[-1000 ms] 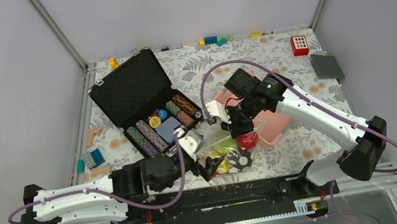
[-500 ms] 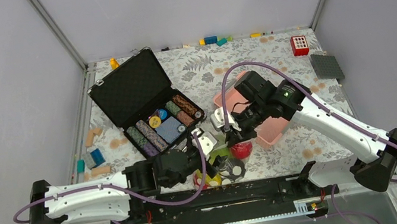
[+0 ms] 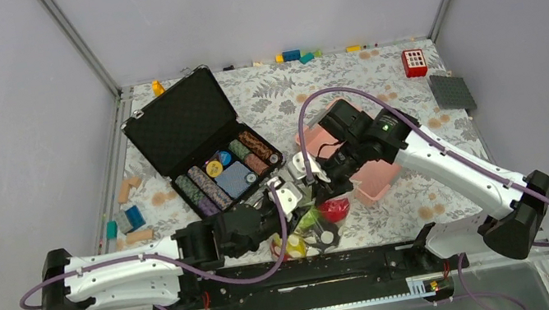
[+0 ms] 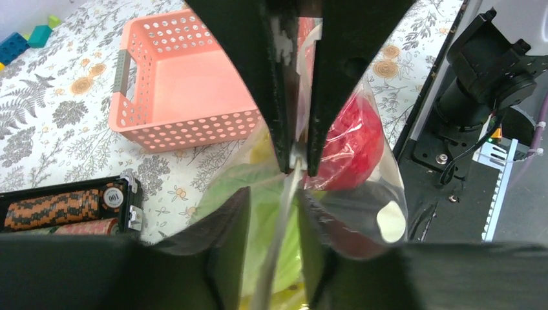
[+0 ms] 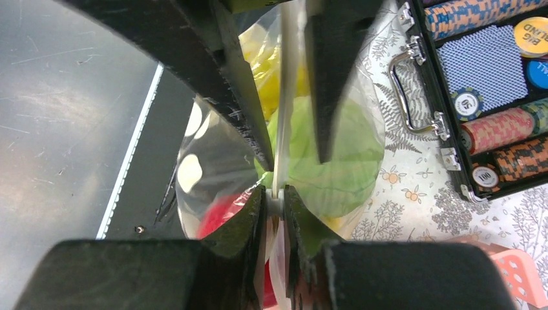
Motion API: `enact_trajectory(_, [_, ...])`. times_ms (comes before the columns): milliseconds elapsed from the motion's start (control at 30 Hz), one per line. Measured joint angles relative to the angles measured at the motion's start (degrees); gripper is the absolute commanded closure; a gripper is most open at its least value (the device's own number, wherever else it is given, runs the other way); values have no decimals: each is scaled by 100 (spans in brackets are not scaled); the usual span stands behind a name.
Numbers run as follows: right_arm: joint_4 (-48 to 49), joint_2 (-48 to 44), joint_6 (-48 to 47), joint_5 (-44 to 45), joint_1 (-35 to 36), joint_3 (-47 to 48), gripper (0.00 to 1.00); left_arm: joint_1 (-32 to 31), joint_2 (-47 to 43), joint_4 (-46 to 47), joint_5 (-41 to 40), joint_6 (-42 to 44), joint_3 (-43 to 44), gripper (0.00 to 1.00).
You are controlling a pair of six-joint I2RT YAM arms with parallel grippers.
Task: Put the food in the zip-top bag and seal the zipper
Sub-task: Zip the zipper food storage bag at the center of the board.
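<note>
One zip-top bag (image 3: 312, 230) lies at the near edge of the table (image 3: 412, 100), between the open black case (image 3: 183, 124) and the pink basket (image 3: 378, 176). Both grippers meet over it. From above, the wrists cover its mouth and the zipper (image 5: 287, 84) cannot be made out. Only the wrist views show it, a thin pale strip running straight from one gripper to the other.

Seen through the clear plastic are a pale green cabbage (image 5: 339, 168), a red apple (image 4: 352, 139) and a yellow banana (image 5: 262, 58). The right wrist view shows mostly cabbage with only a sliver of red, while the left wrist view gives the apple in full.

The right gripper (image 5: 274, 194) is pinched tight on the zipper, its fingertips pressed against either face of the strip. The left gripper (image 4: 273, 197) straddles the same strip a little farther along. Its fingers are drawn narrow, but a gap shows on each side, so they are not clamped on it.

Beyond the bag, the left wrist view takes in the basket's perforated wall. The right wrist view instead shows the case's handle and its rows of poker chips (image 5: 497, 129). The top view alone shows both arms reaching inward from their bases.
</note>
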Motion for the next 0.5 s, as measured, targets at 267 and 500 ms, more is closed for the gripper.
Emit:
enact_trajectory(267, [4,20,111,310,-42,28,100,-4,317,186,-2,227,68,100])
enact_trajectory(500, [299,39,328,743,26,28,100,-7,164,562,-380,-26,-262,100])
